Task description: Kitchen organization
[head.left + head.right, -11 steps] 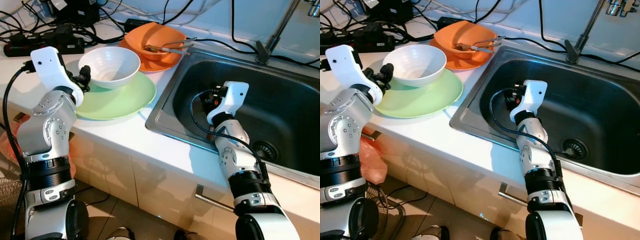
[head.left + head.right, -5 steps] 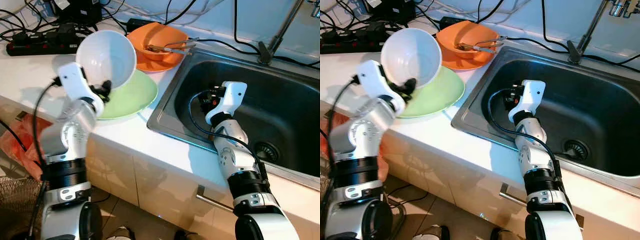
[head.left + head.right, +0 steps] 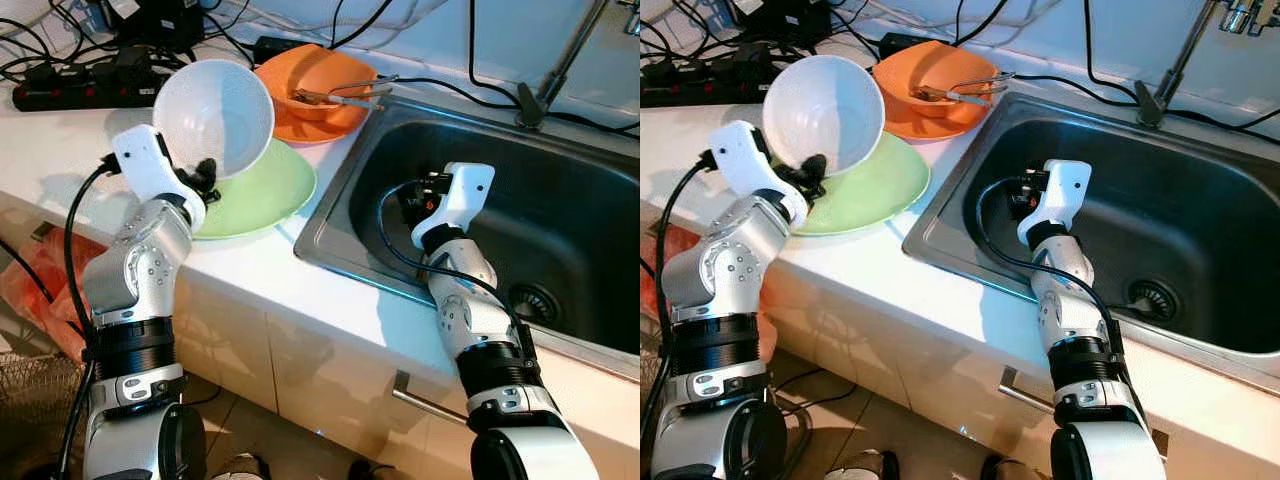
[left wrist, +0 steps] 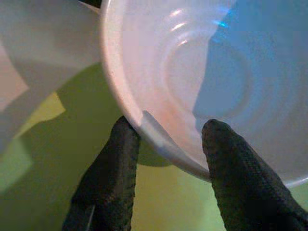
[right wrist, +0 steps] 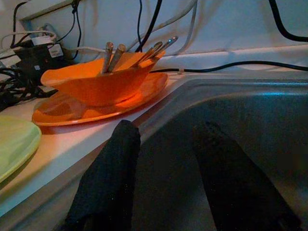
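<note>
The left gripper (image 4: 166,144) is open astride the rim of the white bowl (image 3: 215,115), one black finger outside the wall and one inside it. The bowl is tipped steeply, its opening facing the camera, on the far-left edge of the green plate (image 3: 262,190). The green plate lies flat on the counter, near the sink's left rim.

Behind the green plate, toward the back edge of the counter, an orange bowl (image 3: 310,80) sits on an orange plate (image 5: 91,108), just beside the sink's back-left corner. Metal utensils (image 3: 340,93) lie in the orange bowl, their handles reaching out over its rim toward the sink.

The right gripper (image 5: 166,159) hangs inside the steel sink (image 3: 560,200), near its left wall, with its fingers apart and nothing between them; it points toward the orange dishes. The drain (image 3: 530,298) sits in the basin floor toward the front of the sink, to the right of that arm. A faucet stem (image 3: 555,65) rises from the back rim.

Black power strips and cables (image 3: 90,70) crowd the back-left corner of the counter
</note>
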Motion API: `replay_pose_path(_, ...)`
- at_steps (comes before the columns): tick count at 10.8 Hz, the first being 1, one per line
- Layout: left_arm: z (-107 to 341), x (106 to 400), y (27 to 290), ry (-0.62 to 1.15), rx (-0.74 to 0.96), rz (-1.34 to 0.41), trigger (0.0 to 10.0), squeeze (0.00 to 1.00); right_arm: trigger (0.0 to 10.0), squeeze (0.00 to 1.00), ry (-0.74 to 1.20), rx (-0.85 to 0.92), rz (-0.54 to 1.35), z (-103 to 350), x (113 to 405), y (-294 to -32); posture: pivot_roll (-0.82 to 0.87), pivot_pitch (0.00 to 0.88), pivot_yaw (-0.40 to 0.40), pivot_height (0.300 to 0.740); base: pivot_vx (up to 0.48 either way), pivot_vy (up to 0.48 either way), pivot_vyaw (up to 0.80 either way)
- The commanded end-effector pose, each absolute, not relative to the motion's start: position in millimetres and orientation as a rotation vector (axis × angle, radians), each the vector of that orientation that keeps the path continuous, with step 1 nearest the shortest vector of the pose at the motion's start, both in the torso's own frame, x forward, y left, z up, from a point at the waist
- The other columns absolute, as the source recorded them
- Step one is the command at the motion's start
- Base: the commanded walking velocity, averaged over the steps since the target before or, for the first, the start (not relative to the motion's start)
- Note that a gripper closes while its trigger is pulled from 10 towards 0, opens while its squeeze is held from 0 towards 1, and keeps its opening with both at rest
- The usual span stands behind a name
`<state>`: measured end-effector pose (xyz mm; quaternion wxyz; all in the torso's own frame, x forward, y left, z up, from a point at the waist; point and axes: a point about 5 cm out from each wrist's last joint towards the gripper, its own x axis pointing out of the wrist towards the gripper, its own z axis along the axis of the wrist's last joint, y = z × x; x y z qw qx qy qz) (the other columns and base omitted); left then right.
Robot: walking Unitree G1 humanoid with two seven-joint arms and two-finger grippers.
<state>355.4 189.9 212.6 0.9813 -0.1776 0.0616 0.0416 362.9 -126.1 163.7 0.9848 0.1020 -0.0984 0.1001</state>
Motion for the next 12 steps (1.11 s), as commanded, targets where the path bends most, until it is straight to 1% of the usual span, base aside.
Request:
replay_pose_path(1,217.6,357.3,188.4,0.105,-0.356,0.095,0.0,0.0,10.0,0.0,-0.158,0.201,0.193,153.4,360.5,-129.4,0.06,0.12,-0.031,0.74,0.0,0.0,0.0)
replay_pose_path(10,214.9,357.9,183.7,0.103,-0.37,0.09,0.0,0.0,10.0,0.0,-0.146,0.194,0.188,151.1,360.5,-130.1,0.06,0.122,-0.032,0.74,0.0,0.0,0.0)
replay_pose_path(12,218.8,357.7,184.5,0.068,-0.37,0.091,0.0,0.0,10.0,0.0,-0.147,0.193,0.191,151.2,360.6,-129.7,0.06,0.12,-0.033,0.74,0.0,0.0,0.0)
